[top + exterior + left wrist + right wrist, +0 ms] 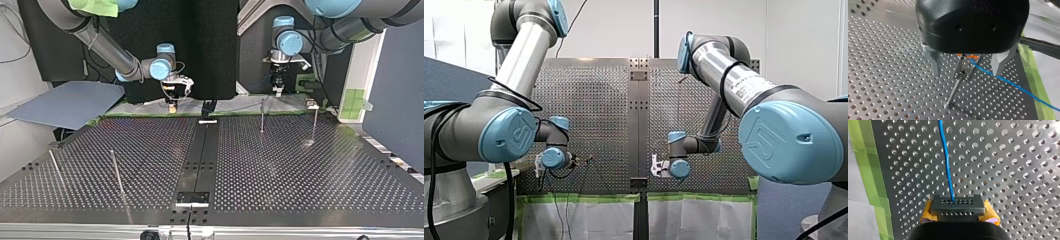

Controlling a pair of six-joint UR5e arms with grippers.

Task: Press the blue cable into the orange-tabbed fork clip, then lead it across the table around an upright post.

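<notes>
In the left wrist view my left gripper (966,73) stands open, its metal fingers (934,62) on either side of the orange-tabbed fork clip (968,56), which tops a slim post (955,87). The blue cable (1008,81) leaves the clip, passes one fingertip and runs off toward the green-taped edge. The gripper's body hides how the cable sits in the fork. In the right wrist view my right gripper (955,203), with yellow pads, is shut on the blue cable (946,162), which stretches straight ahead over the perforated table (1010,170). In the top view my right gripper (172,100) hangs at the far edge, left of my left gripper (277,90).
Upright posts stand on the table: two at the top view's far right (262,116) (314,122), two at its near left (116,170) (55,167). A grey board (70,105) lies beyond the far left corner. Green tape (1034,82) lines the table's edge.
</notes>
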